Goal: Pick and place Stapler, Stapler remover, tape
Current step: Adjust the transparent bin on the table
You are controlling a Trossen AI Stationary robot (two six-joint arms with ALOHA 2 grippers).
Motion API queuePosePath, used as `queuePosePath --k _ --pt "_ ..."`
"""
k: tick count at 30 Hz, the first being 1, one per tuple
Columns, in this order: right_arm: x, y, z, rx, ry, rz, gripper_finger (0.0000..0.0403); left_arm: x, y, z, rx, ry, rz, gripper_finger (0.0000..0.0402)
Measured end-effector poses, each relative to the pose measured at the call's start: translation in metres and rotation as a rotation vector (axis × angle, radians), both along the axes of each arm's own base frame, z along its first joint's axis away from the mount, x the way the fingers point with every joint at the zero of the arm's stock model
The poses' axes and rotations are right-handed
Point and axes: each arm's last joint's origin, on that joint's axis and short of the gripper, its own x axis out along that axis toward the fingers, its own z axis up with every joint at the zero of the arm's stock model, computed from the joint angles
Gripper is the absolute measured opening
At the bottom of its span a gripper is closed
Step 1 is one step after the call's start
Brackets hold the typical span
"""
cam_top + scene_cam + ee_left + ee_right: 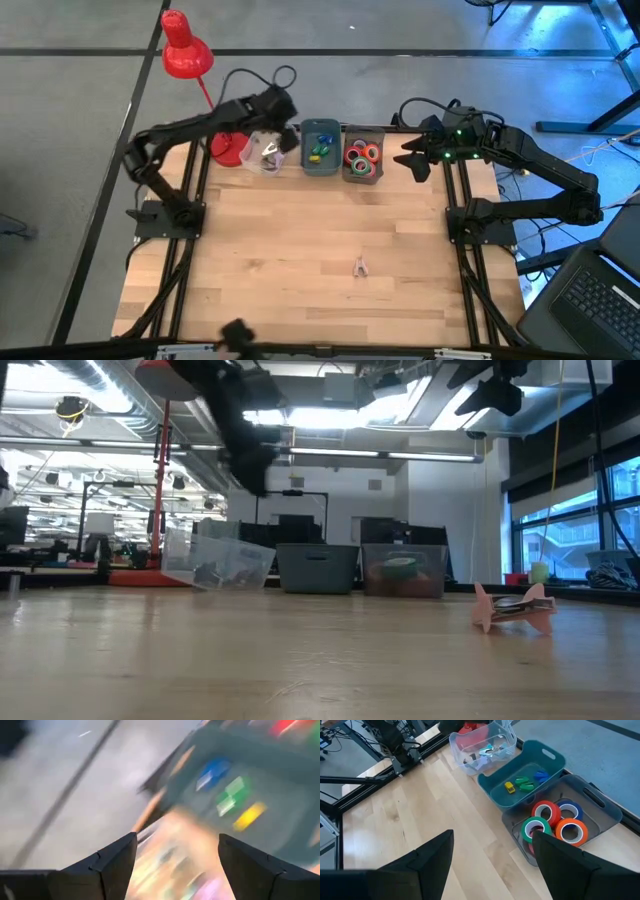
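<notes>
Alone on the desk [300, 250], the staple remover [360, 266] is lying toward the front edge.
Both hands, left [283, 132] and right [412, 160], are hovering open by the back-row bins (tape rolls [362, 155] binned); left looks slightly nearer.

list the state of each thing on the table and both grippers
left gripper: open, empty, above the clear bin
right gripper: open, empty
tape rolls: flat in the grey bin
small coloured blocks: in the teal bin
pink staple remover: alone on the table

Three bins [546, 754], roughly five tape rolls [536, 830], four small coloured blocks [510, 787], one stapler remover [360, 266].
</notes>
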Motion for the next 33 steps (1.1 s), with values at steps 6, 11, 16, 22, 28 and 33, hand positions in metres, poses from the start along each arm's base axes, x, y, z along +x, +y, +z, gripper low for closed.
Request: queuePosePath --k 6,11,16,22,28,33 --pt "0.000 0.000 0.000 -0.008 0.000 0.006 0.0273 -0.049 -0.003 -0.006 -0.099 0.390 0.124 0.0264" --pt "0.000 0.000 0.000 -0.005 -0.001 0.003 0.0273 -0.082 0.007 -0.018 -0.064 0.649 0.305 0.0228" --pt "0.000 0.001 0.000 0.014 -0.007 0.019 0.0273 -0.098 0.011 -0.039 -0.205 0.610 0.334 0.0119" --pt "0.000 0.001 0.000 0.019 -0.002 0.018 0.0273 -0.105 0.000 -0.065 -0.309 0.646 0.307 0.0008" --pt "0.000 0.001 0.000 0.016 -0.002 0.020 0.0273 -0.102 -0.007 -0.084 -0.385 0.566 0.228 0.0001" --pt "0.000 0.001 0.000 0.016 -0.001 0.020 0.0273 -0.087 -0.006 -0.086 -0.379 0.423 0.158 0.0001"
